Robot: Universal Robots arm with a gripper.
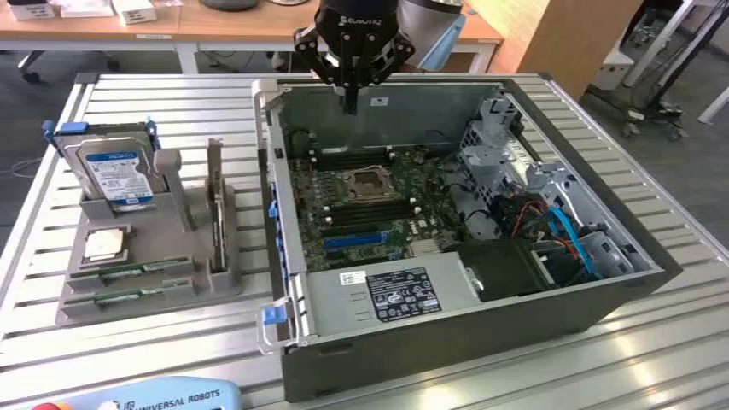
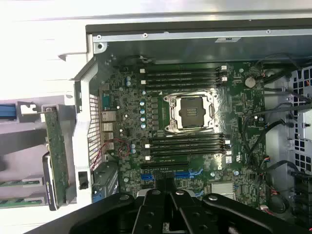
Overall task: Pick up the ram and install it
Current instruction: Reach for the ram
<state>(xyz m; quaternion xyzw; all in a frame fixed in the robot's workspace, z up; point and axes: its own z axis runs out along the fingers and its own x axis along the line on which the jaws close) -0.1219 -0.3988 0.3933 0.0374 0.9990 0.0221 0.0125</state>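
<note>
So the black gripper point(image 1: 350, 104) is up over the far end of the open grey metal computer case point(image 1: 592, 299), and its two fingers are pressed tight together into one thin point aimed down at the green motherboard point(image 1: 376, 201). The ram point(image 1: 128, 270) is well apart from it. It's two long thin green circuit-board sticks lying flat in the front slots of the grey plastic holder point(image 1: 171, 295) on the slatted aluminium table point(image 1: 684, 359), at the exterior view's left of the case. From that outside camera you also get the blue-labelled hard drive point(image 1: 114, 171) standing in the holder, the square silver processor chip point(image 1: 105, 245) in front of it, and the dark expansion card point(image 1: 214, 205) upright just beside them. The wrist view looks straight down into the case. There you can see the square metal processor socket point(image 2: 192, 111) with rows of long black memory slots point(image 2: 187, 146) on both sides of it, details the outside camera barely resolves. The gripper point(image 2: 168, 204) pokes in dark at the frame edge, and the ram point(image 2: 19, 183) peeks in as green strips beyond the case wall.
</note>
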